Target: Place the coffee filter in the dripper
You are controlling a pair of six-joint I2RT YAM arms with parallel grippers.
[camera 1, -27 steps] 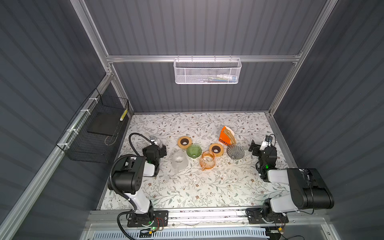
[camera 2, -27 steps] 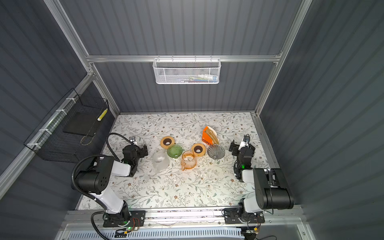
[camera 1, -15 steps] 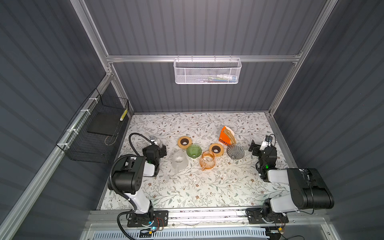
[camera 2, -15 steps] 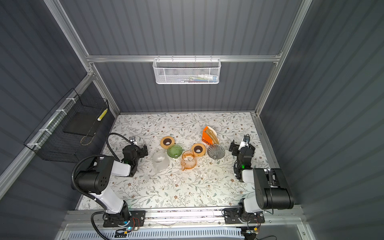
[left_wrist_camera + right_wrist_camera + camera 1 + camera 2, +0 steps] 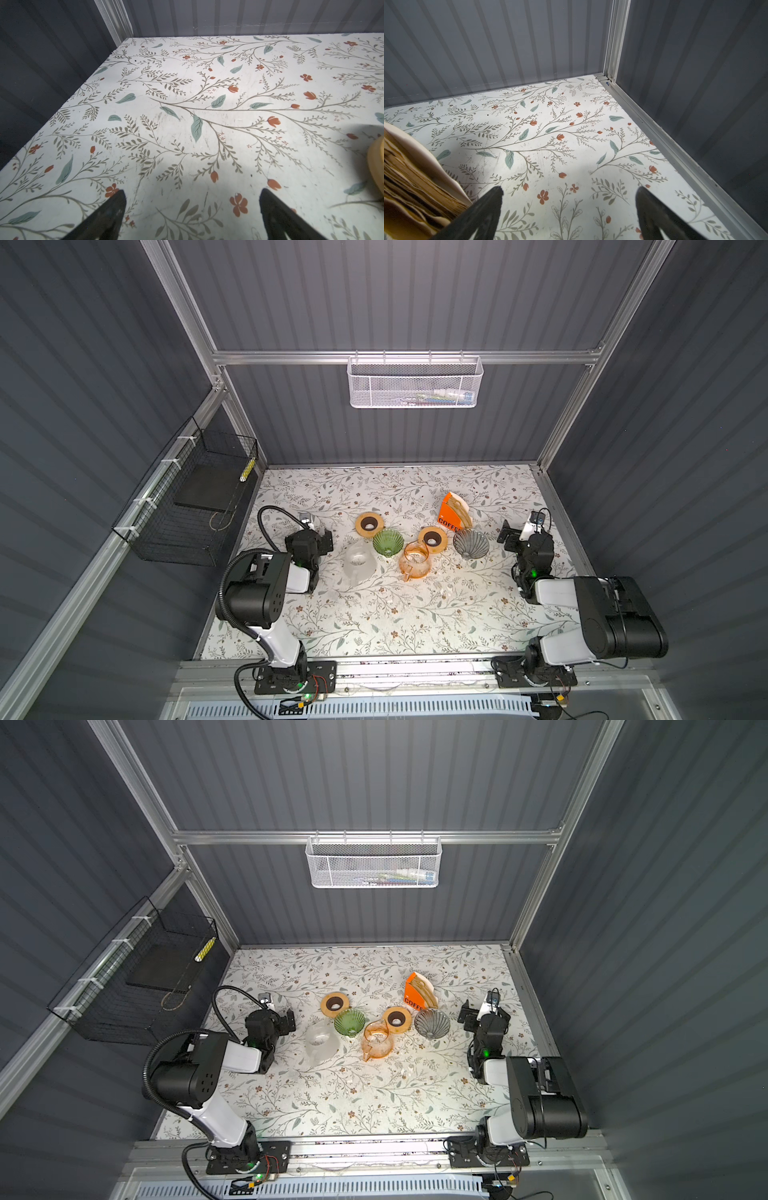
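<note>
The left end effector (image 5: 192, 193) is seen spread wide and empty over the bare table (image 5: 187, 124), with a wooden ring (image 5: 377, 164) caught just beside it. The right end effector (image 5: 569, 191) is likewise held apart, with nothing gripped. The coffee filter stack (image 5: 415, 182) is found just beside its finger, standing in the orange holder (image 5: 448, 514). The grey dripper (image 5: 471, 544) is spotted near the right end effector, and the green dripper (image 5: 387, 542) farther off.
</note>
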